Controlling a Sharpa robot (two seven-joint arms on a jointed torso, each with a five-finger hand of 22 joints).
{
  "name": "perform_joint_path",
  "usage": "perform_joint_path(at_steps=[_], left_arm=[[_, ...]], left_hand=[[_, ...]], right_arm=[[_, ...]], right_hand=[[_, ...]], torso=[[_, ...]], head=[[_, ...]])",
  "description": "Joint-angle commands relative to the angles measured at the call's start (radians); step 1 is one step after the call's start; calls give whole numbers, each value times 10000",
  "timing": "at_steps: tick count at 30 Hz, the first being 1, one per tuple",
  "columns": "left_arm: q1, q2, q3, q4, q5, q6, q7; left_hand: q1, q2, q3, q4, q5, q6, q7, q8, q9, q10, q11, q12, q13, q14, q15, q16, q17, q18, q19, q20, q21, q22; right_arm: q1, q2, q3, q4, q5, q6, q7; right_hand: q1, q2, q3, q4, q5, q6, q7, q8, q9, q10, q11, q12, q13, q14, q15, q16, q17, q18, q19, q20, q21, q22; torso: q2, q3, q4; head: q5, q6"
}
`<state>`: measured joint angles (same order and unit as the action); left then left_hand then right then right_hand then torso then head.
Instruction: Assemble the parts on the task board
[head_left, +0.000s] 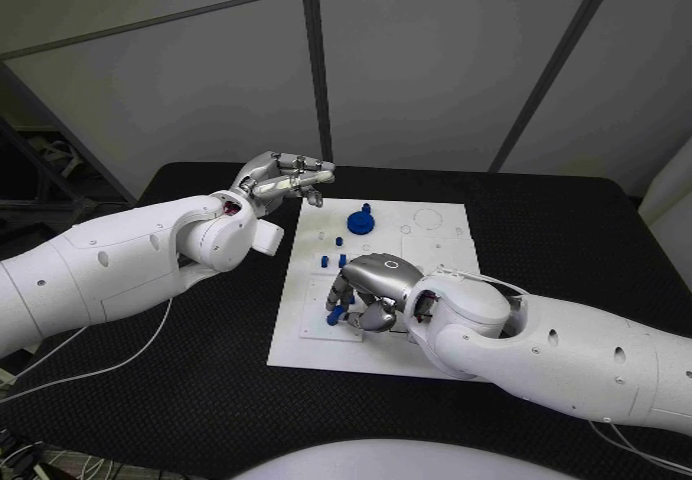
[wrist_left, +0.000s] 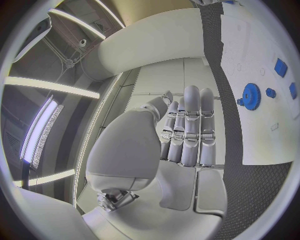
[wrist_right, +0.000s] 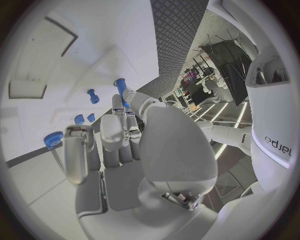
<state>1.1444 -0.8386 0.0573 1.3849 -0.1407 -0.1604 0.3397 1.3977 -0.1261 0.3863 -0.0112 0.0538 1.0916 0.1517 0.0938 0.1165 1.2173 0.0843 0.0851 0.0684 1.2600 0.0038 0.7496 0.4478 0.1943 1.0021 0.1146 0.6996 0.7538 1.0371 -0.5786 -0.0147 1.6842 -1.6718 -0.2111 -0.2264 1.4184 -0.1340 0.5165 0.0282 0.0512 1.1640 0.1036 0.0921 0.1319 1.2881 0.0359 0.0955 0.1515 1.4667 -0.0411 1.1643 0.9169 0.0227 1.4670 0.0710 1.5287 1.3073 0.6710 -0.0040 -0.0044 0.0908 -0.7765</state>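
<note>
The white task board lies in the middle of the black table. A blue gear stands near its far edge, with small blue parts close by. My right hand hovers low over the board's left front part, fingers curled downward. It pinches a blue peg between thumb and a finger, just above the board. My left hand is raised off the board's far left corner, fingers stretched out, holding nothing.
Other small blue pieces stand on the board near my right hand. A white rectangular plate sits on the board's left front. Black table surrounds the board on all sides.
</note>
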Motion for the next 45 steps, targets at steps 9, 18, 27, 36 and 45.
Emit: perform_joint_path(at_steps=[9, 18, 27, 36, 45], left_arm=[[13, -5, 8, -17, 33, 118, 17], [12, 18, 8, -34, 33, 131, 11], [12, 29, 8, -31, 33, 135, 4], [12, 15, 8, -25, 33, 145, -17], [12, 15, 8, -32, 33, 169, -36]], left_hand=[[-63, 72, -56, -22, -55, 26, -13, -52, 14, -11, 18, -9, 11, -35, 33, -40, -13, -126, 5, 1, -40, -16], [-63, 72, -56, -22, -55, 26, -13, -52, 14, -11, 18, -9, 11, -35, 33, -40, -13, -126, 5, 1, -40, -16], [-63, 72, -56, -22, -55, 26, -13, -52, 14, -11, 18, -9, 11, -35, 33, -40, -13, -126, 5, 1, -40, -16], [-63, 72, -56, -22, -55, 26, -13, -52, 14, -11, 18, -9, 11, -35, 33, -40, -13, -126, 5, 1, -40, -16], [-73, 89, -81, -25, -56, 22, -11, -60, 15, -15, 20, -15, 10, -26, 34, -54, -20, -126, 18, 2, -68, -32]], right_arm=[[11, -33, -4, 99, -780, 254, -464], [11, 117, -7, 103, -814, 442, -467], [14, 326, -170, 0, -769, 411, -373], [14, 420, -226, -115, -676, 156, -327], [13, 375, -234, -74, -629, -103, -491]], right_hand=[[-21, 51, -10, -64, 40, 28, 37, 32, 120, 35, 35, -49, 12, 4, -30, 19, -10, -115, 837, -76, -6, 2324], [-53, 43, -24, -64, 36, 40, 34, 30, 131, 43, 36, -64, 16, 2, -29, 15, -22, -112, 830, -73, -20, 2314], [-352, -104, -104, 7, 22, -254, 111, -196, 110, -218, 138, -318, -31, -34, 39, -47, -152, -85, 778, -32, -128, 2240], [-703, -514, -81, 141, 1, -1255, 235, -323, -169, -1050, 358, -353, -178, -103, 240, -155, -375, -12, 636, 148, -424, 2040], [-791, -688, -90, 195, -5, -2091, 94, -328, -415, -1317, 425, -319, -160, -152, 298, -194, -484, 34, 554, 228, -601, 1926]], torso=[[6, 5, 0], [9, -5, -9], [8, -12, 0], [0, -8, 6], [6, 6, -2]], head=[[23, -31], [1, -23], [-40, -30], [-35, -41], [-34, -6]])
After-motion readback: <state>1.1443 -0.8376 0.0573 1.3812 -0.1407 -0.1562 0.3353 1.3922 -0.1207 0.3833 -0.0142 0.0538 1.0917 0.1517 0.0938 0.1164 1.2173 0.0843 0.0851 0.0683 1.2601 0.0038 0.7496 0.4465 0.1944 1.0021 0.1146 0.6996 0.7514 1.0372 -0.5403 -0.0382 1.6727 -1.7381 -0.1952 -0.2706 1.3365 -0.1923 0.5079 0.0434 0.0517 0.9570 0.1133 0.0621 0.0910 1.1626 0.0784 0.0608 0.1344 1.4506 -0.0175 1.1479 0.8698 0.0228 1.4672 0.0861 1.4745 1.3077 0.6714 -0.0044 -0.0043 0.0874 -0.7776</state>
